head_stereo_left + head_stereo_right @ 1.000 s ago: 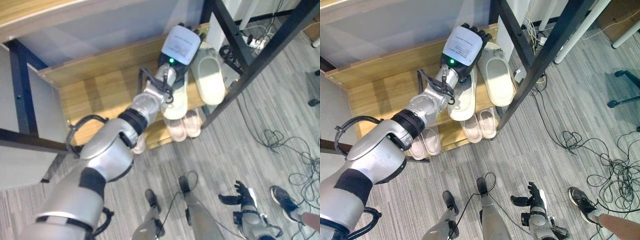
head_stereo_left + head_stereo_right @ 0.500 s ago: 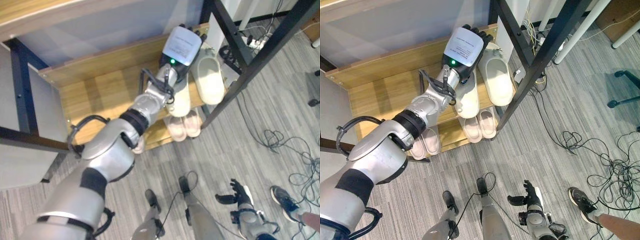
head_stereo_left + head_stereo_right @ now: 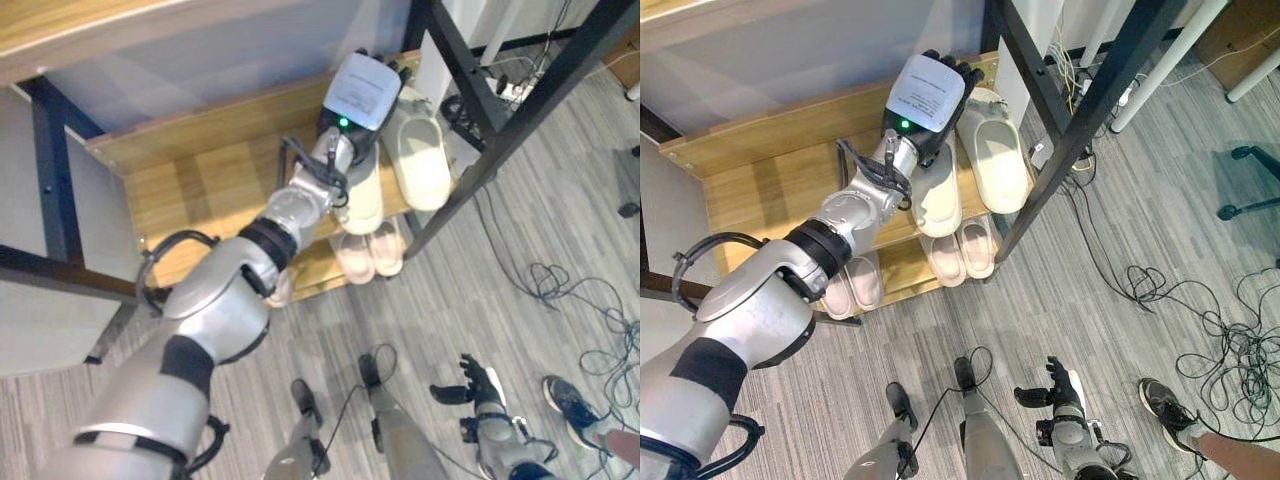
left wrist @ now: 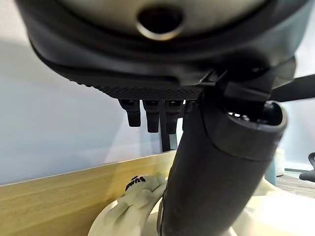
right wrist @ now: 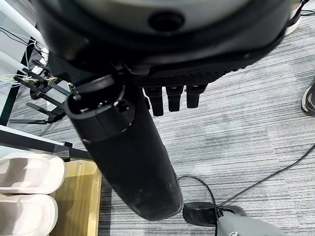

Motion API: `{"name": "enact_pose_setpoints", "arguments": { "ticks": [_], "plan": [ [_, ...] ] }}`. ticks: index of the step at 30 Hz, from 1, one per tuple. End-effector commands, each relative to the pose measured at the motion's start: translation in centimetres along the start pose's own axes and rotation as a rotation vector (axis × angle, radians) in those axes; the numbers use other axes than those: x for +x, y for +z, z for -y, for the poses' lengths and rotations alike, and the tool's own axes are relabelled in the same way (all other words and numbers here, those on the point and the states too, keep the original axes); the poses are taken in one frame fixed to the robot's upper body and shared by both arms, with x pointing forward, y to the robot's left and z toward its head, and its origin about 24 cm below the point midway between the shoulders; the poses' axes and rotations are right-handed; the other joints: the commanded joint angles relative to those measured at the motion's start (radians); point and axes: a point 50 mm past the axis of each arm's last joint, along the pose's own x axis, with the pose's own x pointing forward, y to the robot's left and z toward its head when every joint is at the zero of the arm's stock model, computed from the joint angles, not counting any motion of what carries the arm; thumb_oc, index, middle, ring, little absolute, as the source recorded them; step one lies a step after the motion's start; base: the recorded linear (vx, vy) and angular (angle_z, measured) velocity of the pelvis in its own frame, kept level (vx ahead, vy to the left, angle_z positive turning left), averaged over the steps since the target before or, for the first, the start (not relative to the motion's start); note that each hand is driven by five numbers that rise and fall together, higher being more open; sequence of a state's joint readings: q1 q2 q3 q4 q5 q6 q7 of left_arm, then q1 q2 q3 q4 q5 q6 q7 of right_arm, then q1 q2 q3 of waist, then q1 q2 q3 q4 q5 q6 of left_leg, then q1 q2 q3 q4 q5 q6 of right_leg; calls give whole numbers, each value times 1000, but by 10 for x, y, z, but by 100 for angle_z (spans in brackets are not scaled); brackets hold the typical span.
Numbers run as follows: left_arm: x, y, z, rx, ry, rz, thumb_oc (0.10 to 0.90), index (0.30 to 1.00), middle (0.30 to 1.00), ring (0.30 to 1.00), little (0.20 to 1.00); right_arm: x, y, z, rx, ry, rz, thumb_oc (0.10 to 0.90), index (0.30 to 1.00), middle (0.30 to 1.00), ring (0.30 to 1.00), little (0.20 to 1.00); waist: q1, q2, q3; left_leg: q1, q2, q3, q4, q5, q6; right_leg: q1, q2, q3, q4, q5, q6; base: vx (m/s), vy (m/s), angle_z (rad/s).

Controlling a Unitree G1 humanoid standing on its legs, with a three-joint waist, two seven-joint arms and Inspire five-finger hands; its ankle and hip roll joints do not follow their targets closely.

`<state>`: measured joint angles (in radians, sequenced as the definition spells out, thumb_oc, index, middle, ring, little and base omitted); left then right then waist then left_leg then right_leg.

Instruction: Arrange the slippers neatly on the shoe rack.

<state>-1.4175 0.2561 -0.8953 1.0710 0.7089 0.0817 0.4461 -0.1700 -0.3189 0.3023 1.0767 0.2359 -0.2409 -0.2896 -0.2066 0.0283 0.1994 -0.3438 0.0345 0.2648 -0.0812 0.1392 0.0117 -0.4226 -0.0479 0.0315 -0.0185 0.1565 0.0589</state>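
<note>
My left hand (image 3: pixel 360 90) reaches over the rack's middle wooden shelf (image 3: pixel 210 190) and is held above a cream slipper (image 3: pixel 363 205), fingers straight toward the back wall. In the left wrist view that slipper (image 4: pixel 133 201) shows beneath the thumb (image 4: pixel 216 177). A second cream slipper (image 3: pixel 420 155) lies right beside it, toes to the wall, close to the black corner post (image 3: pixel 500 110). My right hand (image 3: pixel 480 385) hangs low over the floor, open, with nothing in it.
On the lower shelf a pale pink pair (image 3: pixel 372 250) sits below the cream slippers, and another pair (image 3: pixel 855 285) sits further left. Cables (image 3: pixel 1200 340) trail over the grey floor at the right. A person's shoe (image 3: pixel 575 400) stands at the lower right.
The slipper under my left hand has slid a little toward the other cream slipper and now lies closer alongside it. My right hand drifted slightly left.
</note>
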Motion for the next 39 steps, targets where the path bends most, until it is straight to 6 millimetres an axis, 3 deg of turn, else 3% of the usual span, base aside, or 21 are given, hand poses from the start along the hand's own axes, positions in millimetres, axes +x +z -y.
{"name": "enact_pose_setpoints", "arguments": {
  "ticks": [1,7,14,19,21,26,31,39],
  "plan": [
    [37,0,-78,-122,247,-65,800,900,900,900,900,0,-14,33,-82,-88,-39,800,900,900,900,900,48,25,-6,61,34,-94,-6,-98,-72,38,-47,-99,-14,-77,87,0,0,0],
    [37,7,-78,-195,246,-54,800,900,900,900,900,0,-17,34,-76,-95,-58,800,900,900,900,900,54,33,-2,62,31,-94,-6,-95,-71,37,-50,-98,-9,-77,86,-25,-5,3],
    [30,20,-63,-553,208,-68,800,900,900,900,900,3,-14,30,-47,-98,-85,800,900,900,900,900,71,51,-10,69,23,-99,-6,-89,-71,44,-57,-98,-2,-78,82,-9,-1,1],
    [31,22,-63,-586,208,-68,800,900,900,900,900,4,-12,30,-46,-100,-86,800,900,900,900,900,75,61,-12,64,19,-101,-6,-85,-70,39,-60,-96,-3,-73,82,-13,2,4],
    [28,25,-56,-697,164,-73,800,900,900,900,900,2,-16,26,-45,-86,-107,800,900,900,900,900,81,71,-17,61,18,-101,-6,-80,-70,36,-61,-97,-2,-72,82,0,0,0],
    [27,24,-47,-682,129,-92,800,900,900,900,900,6,-10,29,-38,-96,-102,800,900,900,900,900,82,75,-21,54,18,-105,-6,-74,-73,31,-62,-97,0,-71,83,0,0,0],
    [26,17,-53,-714,149,-82,800,900,900,900,900,2,-19,26,-25,-84,-129,800,900,900,900,900,93,80,-36,49,23,-106,-6,-71,-73,33,-61,-107,-5,-71,84,9,-13,1],
    [-14,1,-18,-950,129,-89,800,900,900,900,900,-7,-33,9,24,-40,-194,800,900,900,900,900,123,74,-70,133,25,-114,-6,-88,-77,129,-51,-128,5,-108,78,65,-18,3]
  ]
}}
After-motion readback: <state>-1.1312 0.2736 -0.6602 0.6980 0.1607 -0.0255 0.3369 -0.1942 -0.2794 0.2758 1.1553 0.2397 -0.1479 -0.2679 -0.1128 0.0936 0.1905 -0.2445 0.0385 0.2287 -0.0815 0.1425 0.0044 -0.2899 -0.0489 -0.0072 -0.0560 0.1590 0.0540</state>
